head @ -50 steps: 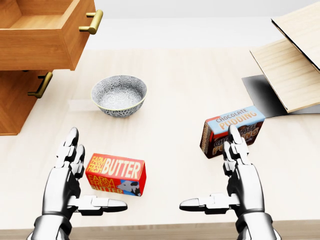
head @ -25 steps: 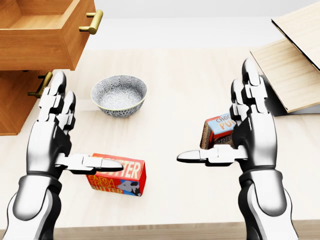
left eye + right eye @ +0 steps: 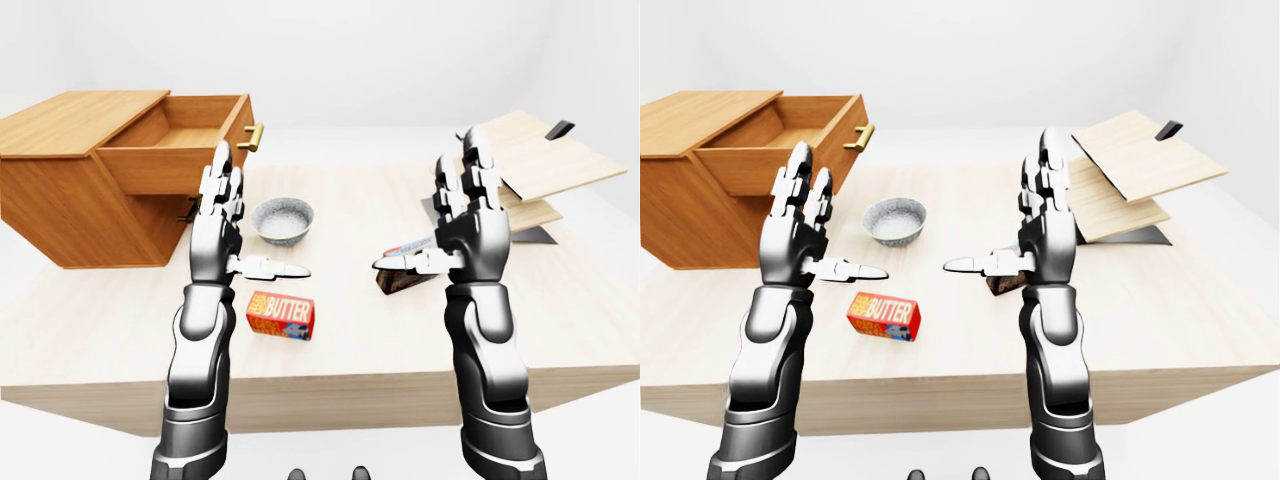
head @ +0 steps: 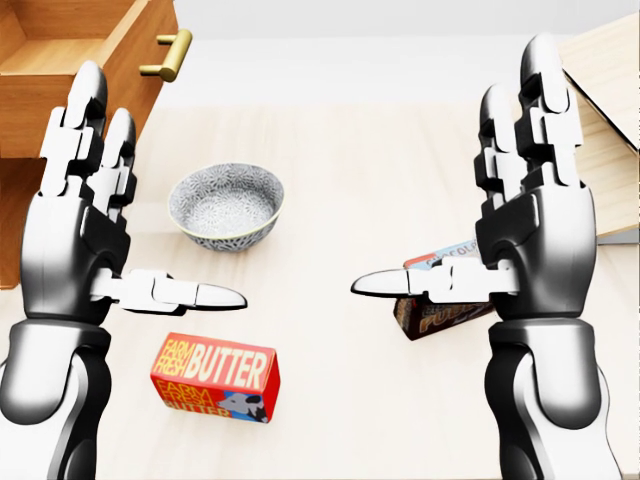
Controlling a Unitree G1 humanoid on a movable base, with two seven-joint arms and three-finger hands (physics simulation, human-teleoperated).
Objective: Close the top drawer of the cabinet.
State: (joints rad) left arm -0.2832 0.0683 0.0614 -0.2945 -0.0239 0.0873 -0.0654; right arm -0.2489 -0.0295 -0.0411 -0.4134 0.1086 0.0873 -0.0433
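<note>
- Nearest the camera in the head view, a red butter box lying flat on the pale wooden desk, low and left of centre, touching neither hand.
- Raised above it, left hand at the view's left with palm turned inward, fingers close together and pointing up, thumb jutting toward the middle, holding nothing.
- Mirrored at the right, right hand, fingers likewise close together and upright, thumb aimed left, empty.
- Just behind the right hand's thumb, a chocolate pudding box, mostly hidden by the hand, resting on the desk.
- Farther up the desk, between the two hands and nearer the left, a patterned grey bowl standing upright, apart from the boxes.
- At the far right of the left-eye view, light wooden boards stacked at a slant over a dark sheet.
- At the far left of the desk, a wooden cabinet with its top drawer pulled well out toward the middle of the desk, inside open to view, brass handle on its face pointing right.
- A second handle partly visible below the drawer, mostly covered by the left hand in the eye views.
- Left hand near the drawer's face in the left-eye view but apart from it; contact with the handle not seen.
</note>
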